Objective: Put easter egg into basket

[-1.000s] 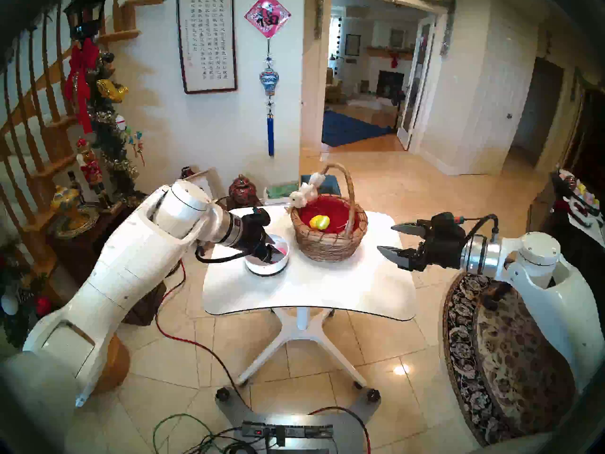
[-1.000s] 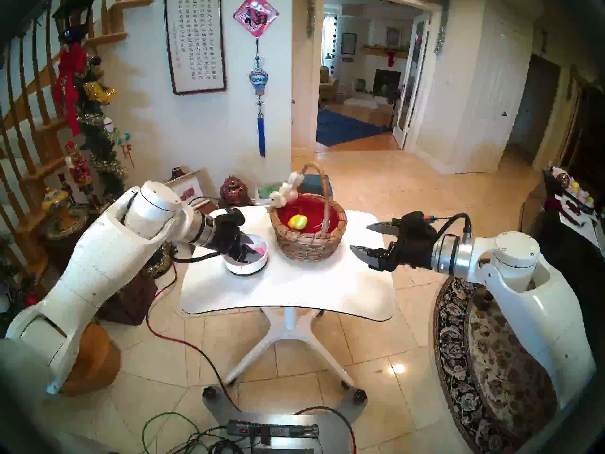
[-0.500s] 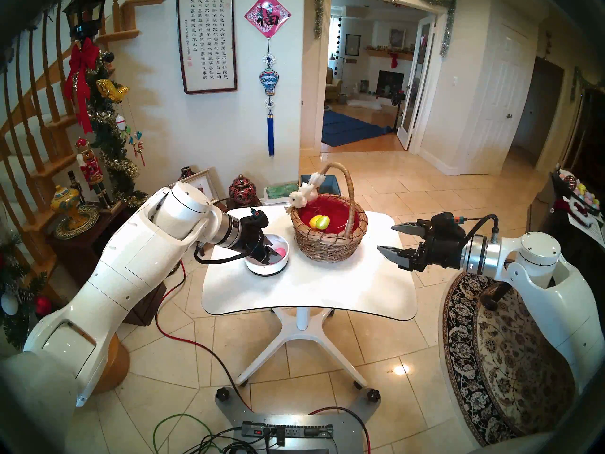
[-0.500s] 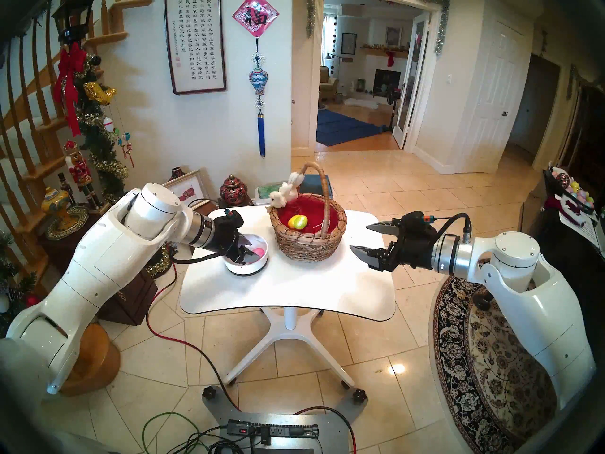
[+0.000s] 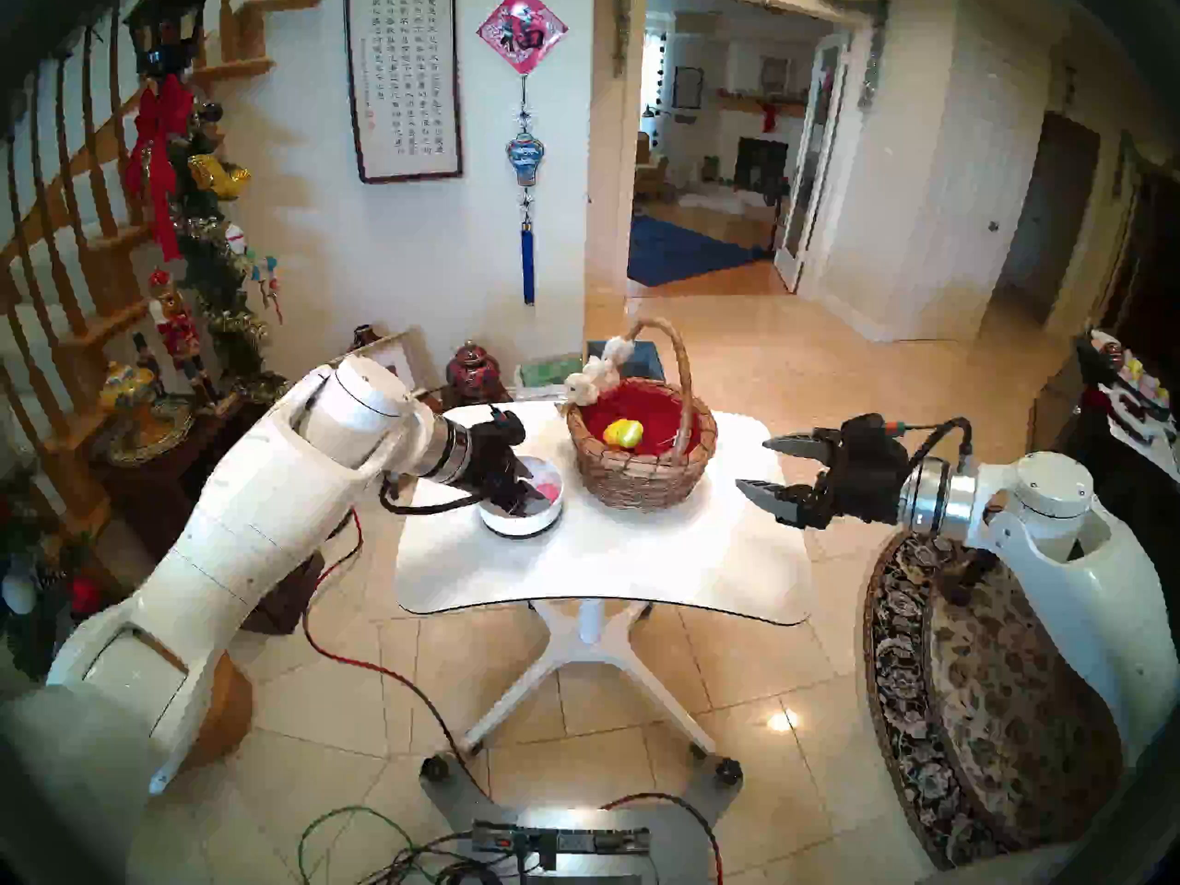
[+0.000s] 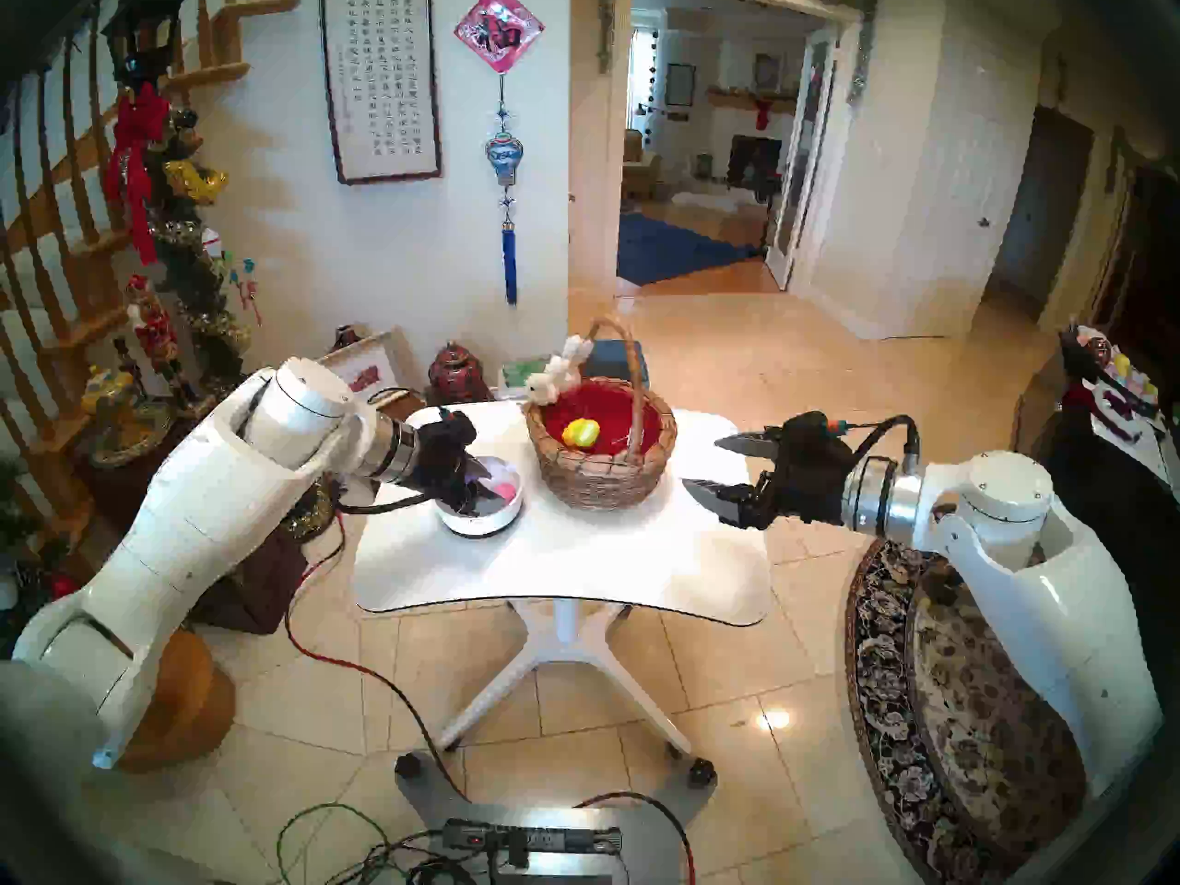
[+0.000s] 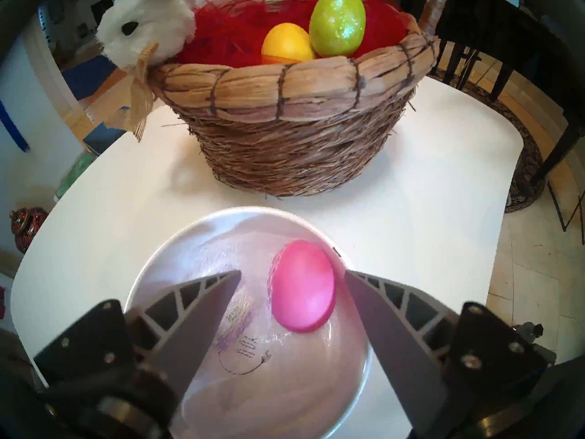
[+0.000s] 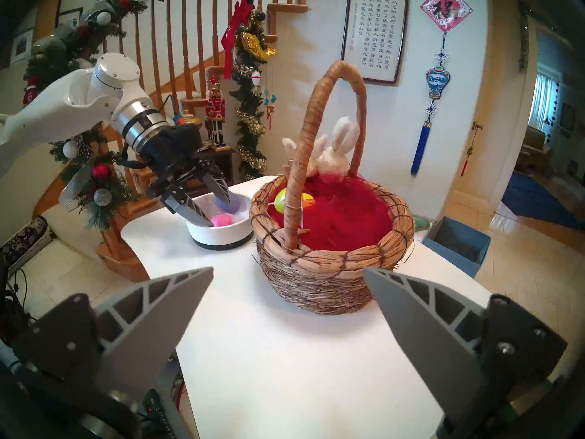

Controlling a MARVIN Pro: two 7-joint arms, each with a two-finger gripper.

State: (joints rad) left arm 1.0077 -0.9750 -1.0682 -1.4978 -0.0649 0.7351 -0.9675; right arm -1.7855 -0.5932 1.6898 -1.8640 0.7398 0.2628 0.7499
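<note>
A pink easter egg [image 7: 302, 286] lies in a shallow white bowl [image 7: 221, 214] at the table's left. My left gripper [image 7: 292, 272] reaches down into the bowl and is open. Its fingers stand on either side of the egg, which sits nearer the right-hand finger. Just beyond the bowl stands the wicker basket [image 7: 294, 143] with red lining and a white bunny [image 7: 145, 26] on its rim. A yellow egg [image 7: 286, 44] and a green glitter egg [image 7: 337, 18] rest inside it. My right gripper [image 5: 752, 463] hovers open and empty to the right of the basket [image 5: 638, 475].
The bowl and basket stand on a white pedestal table [image 5: 606, 564]. A blue bin [image 8: 456, 242] sits on the floor behind it. A dark cabinet with vases [image 5: 147, 430] stands at the left, and a patterned rug [image 5: 970, 705] lies at the right. Cables and a power strip [image 5: 562, 842] lie near my base.
</note>
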